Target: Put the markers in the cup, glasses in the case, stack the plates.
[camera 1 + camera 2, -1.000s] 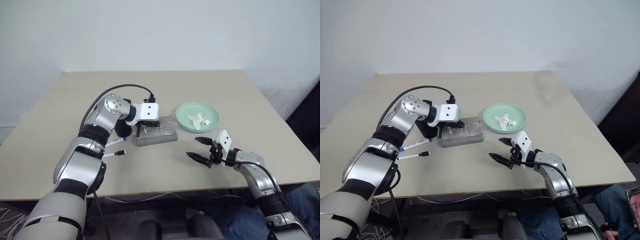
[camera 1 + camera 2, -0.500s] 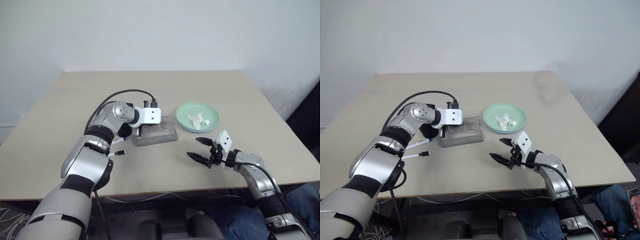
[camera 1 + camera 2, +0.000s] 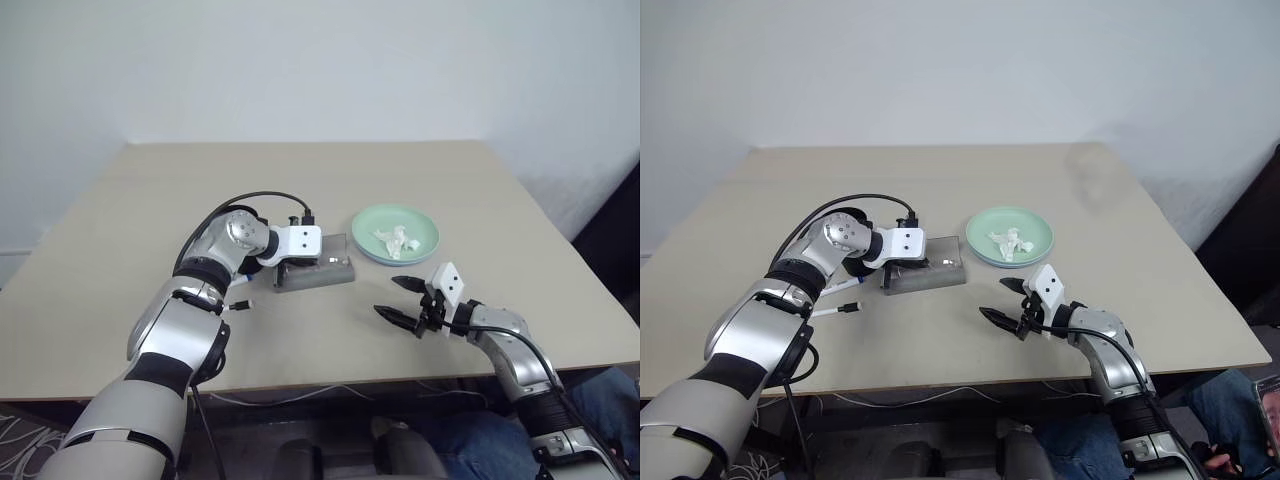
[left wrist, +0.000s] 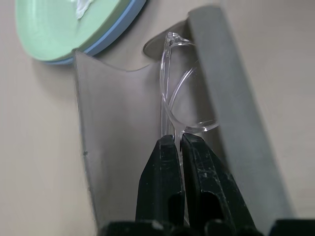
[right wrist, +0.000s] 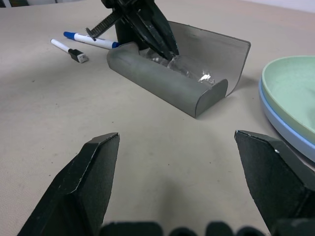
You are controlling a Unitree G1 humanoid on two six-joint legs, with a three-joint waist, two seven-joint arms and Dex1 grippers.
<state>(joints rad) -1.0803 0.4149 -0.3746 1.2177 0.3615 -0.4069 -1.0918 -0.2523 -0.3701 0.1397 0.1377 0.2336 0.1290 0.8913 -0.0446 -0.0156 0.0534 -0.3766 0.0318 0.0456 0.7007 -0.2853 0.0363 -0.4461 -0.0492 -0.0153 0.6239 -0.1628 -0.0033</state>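
My left gripper [image 4: 177,140] is shut on the clear frame of the glasses [image 4: 170,93] and holds them down inside the open grey case [image 3: 318,273], whose clear lid [image 4: 118,128] stands up behind. The mint green plate [image 3: 420,232] lies stacked on the light blue plate [image 5: 275,115] to the right of the case. The blue-capped marker [image 5: 91,40] and the black-capped marker [image 5: 69,50] lie on the table left of the case. The cup is hidden behind my left arm. Open and empty, my right gripper [image 3: 385,296] hovers near the front right.
A crumpled white tissue [image 3: 394,239] rests on the green plate. The beige table [image 3: 300,180] stretches bare toward the back wall. A person's legs in jeans [image 3: 460,440] show below the front edge.
My left gripper has sunk with the glasses down into the case. The right gripper has stayed where it was.
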